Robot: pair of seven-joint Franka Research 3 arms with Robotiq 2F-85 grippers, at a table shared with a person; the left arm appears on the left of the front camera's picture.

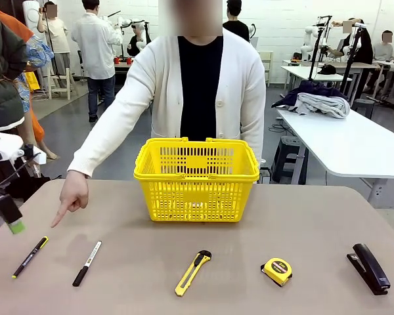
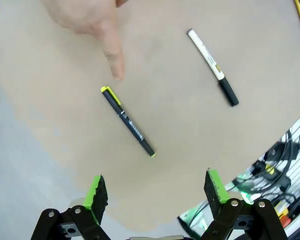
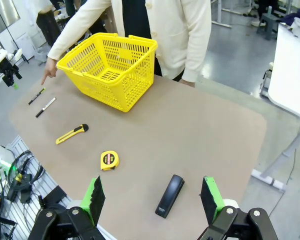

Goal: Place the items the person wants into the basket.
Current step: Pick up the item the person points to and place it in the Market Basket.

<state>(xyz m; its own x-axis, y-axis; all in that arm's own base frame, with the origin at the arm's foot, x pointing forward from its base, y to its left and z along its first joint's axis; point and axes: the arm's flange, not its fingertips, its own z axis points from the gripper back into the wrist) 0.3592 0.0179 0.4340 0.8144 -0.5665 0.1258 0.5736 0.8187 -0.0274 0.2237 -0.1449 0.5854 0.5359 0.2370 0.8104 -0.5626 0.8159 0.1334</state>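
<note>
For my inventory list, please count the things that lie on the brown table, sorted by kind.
Writing tools: 2 (slim black pen with yellow ends, white-and-black marker)
Long yellow utility knife: 1
Small yellow-and-black tape measure: 1
Black stapler: 1
Bright yellow plastic mesh basket: 1
Total: 6

This is a lab-like hall. Long white worktables (image 1: 345, 147) stand on a grey floor (image 1: 69, 128). White-coated people (image 1: 95, 39) stand farther off.
</note>
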